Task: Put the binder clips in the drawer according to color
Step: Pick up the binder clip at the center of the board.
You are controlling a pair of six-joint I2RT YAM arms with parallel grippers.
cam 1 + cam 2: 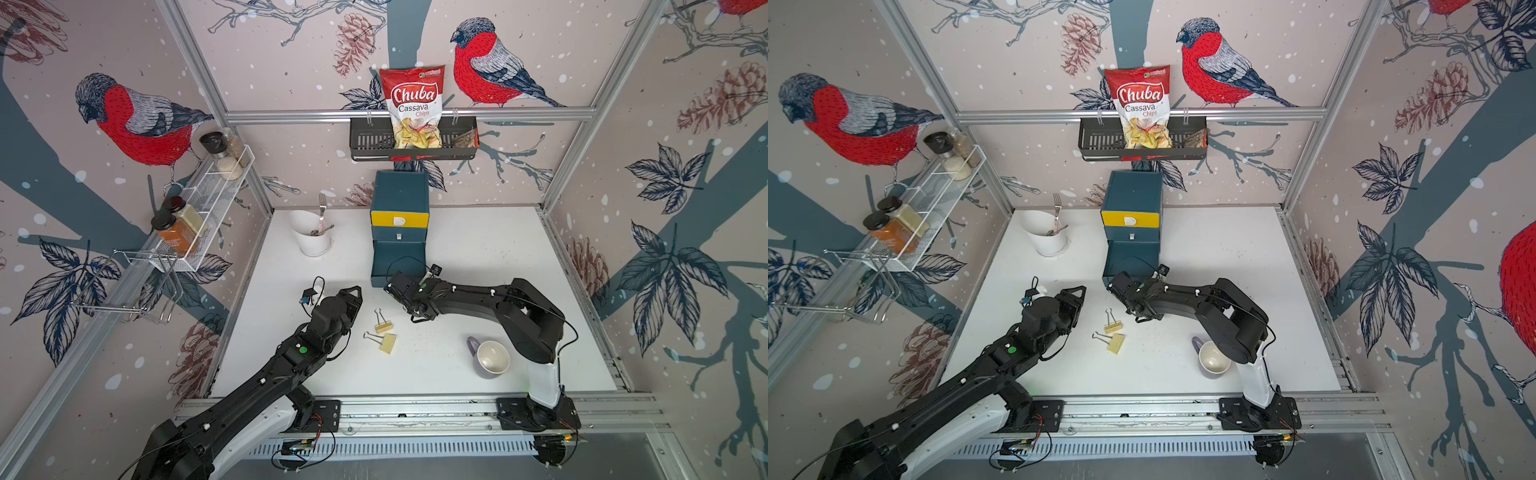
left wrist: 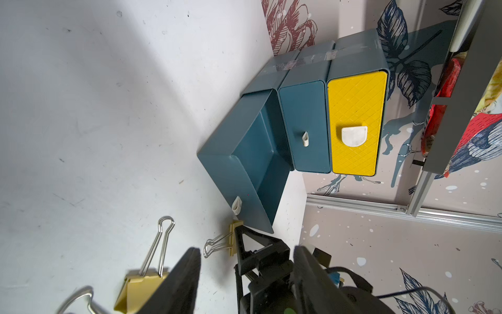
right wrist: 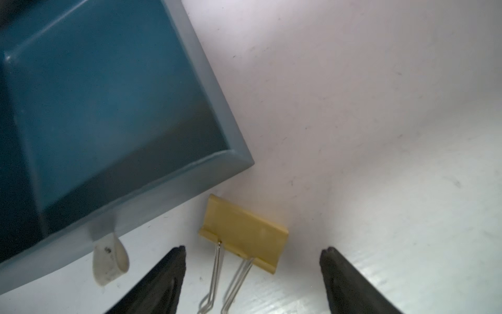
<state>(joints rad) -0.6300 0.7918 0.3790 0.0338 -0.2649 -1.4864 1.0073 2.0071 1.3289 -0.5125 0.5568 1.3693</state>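
In both top views two yellow clips lie side by side on the desk between the arms. The right arm's wrist hides its fingertips and whatever lies beneath them. A third yellow clip therefore shows only in the wrist views. It lies flat on the desk, with its body near the corner of the open bottom drawer but apart from it. Its wire handles run back out of frame.

The right fingers stand wide apart, one on each side of those handles. The clip's body is just ahead of the tips, and they hold nothing. They hang low above the desk. In the left wrist view a black finger of the right arm half hides this clip.

The left fingers are also parted, with nothing between them. One of the two clips lies just beside a finger and is partly covered by it; I cannot tell whether they touch. The other's handle is cut off at the frame edge. The chest of drawers stands at the back of the desk.
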